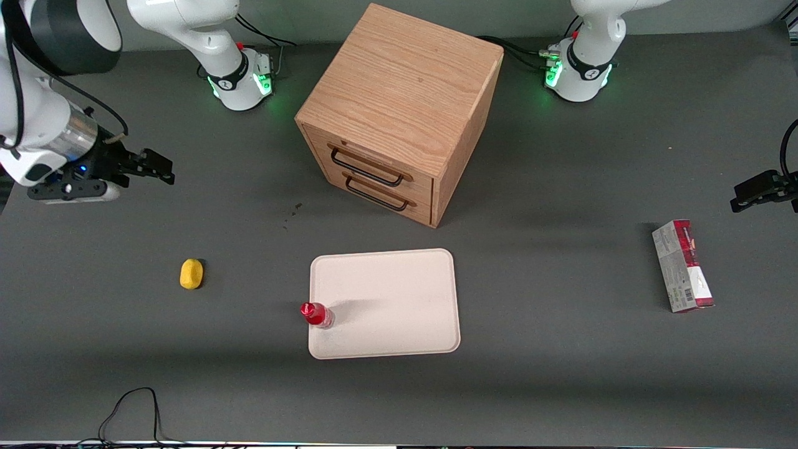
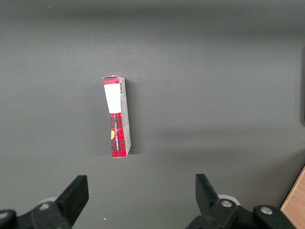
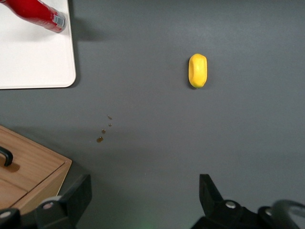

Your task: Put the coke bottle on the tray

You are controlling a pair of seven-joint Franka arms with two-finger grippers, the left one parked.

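We see small red coke bottle [image 1: 317, 314] upright on large pale cream rectangular tray [image 1: 386, 299], at edge toward working arm; we judge placement done. Black two-finger end effector [image 1: 163, 169] spread, holding nothing, hovering high, well apart from tray, probably retreated. Yellow oval lump [image 1: 191, 274] on grey tabletop [image 1: 561, 374].

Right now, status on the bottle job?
Gripper open, raised near working arm's table end. Coke bottle upright on tray edge. Nothing in the way.
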